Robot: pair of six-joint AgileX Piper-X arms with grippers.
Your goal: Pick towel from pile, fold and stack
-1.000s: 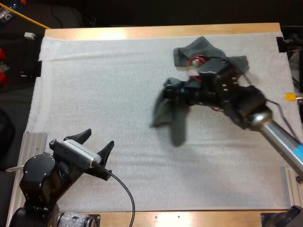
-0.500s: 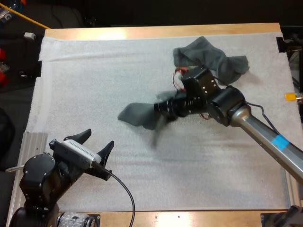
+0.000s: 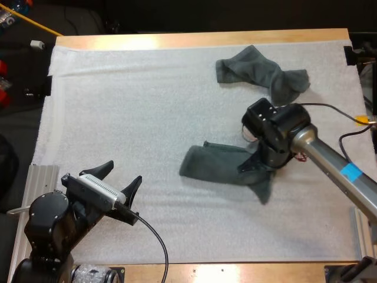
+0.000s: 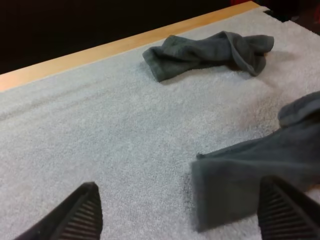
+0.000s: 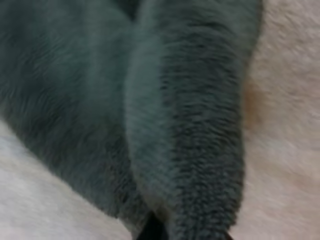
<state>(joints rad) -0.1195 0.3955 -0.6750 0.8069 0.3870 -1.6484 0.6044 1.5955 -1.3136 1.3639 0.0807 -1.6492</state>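
Laying-out step I'd say: right pincer grips the right end of the grey-green towel, mid-frame on the mat; left pincer sits open lower left. Next it needs flattening, then a fold

A white mat covers nearly all of the wooden surface, leaving bare wood along the far and near edges. A ribbed metal plate lies at the near-left corner, and a second plate at the near-right corner. A black clip sits at the mat's left edge, and another clip at its far-right corner.
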